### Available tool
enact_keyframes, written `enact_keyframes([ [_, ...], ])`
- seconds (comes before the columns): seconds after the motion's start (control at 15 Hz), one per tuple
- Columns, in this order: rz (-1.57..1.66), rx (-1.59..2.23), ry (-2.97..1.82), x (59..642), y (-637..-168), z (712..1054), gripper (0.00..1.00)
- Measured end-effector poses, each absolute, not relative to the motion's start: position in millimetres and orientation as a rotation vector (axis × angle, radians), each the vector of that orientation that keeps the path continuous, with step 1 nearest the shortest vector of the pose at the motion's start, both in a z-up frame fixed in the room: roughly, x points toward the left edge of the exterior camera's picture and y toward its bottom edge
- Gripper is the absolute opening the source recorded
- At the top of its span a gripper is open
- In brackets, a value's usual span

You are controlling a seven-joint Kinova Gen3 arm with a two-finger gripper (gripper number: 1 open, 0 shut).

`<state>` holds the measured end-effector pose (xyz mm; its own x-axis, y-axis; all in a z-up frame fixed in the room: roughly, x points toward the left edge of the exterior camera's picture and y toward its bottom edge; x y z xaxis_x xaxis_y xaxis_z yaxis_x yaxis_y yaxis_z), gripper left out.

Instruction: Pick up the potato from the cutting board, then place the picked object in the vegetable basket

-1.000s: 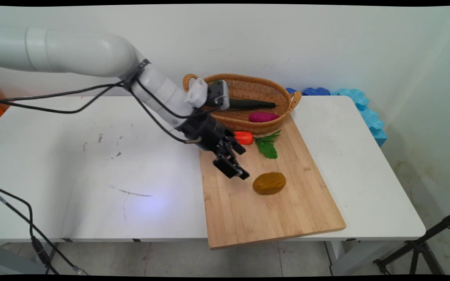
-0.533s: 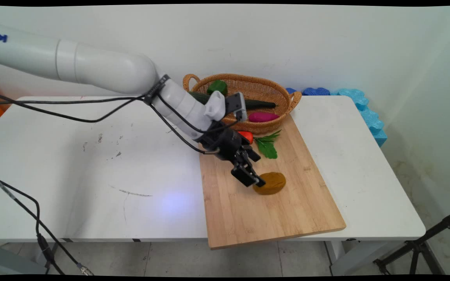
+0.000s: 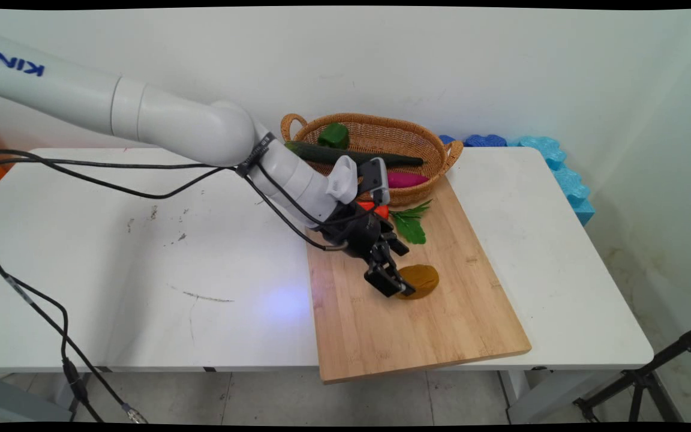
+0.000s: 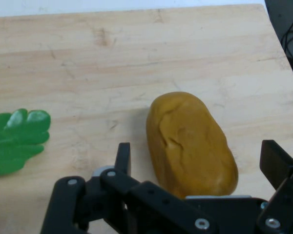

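One potato (image 4: pixel 190 146) sits between the gripper's (image 3: pixel 394 288) spread fingers (image 4: pixel 122 157), lengthwise on the board (image 3: pixel 441 324), not yet clamped. It looks smooth, rounded, firm and light, probably plastic and a bit slippery; its middle seems the best hold. Beyond the pincer lie green leaves (image 3: pixel 410 225) and a woven basket (image 3: pixel 429 162)

The white arm (image 3: pixel 159 117) reaches in from the upper left of the main view and slopes down toward the middle of the surface, black cables (image 3: pixel 111 174) trailing from its wrist. The black gripper (image 3: pixel 394 287) points down and to the right, low over the surface. In the hand view its jaws stand spread wide apart, one finger (image 4: pixel 123 157) at the left, the other (image 4: pixel 276 163) at the right.
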<state>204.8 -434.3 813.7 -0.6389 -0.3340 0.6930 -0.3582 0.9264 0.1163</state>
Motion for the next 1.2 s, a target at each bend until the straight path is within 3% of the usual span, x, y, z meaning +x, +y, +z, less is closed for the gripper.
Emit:
enact_keyframes([
  [0.13,0.051,0.473,-2.315,203,-434,809,1.00],
  [0.2,0.056,0.465,-2.316,202,-434,808,0.00],
  [0.67,0.092,0.413,-2.324,203,-434,807,0.00],
  [1.2,0.169,0.394,-2.289,216,-447,847,0.00],
])
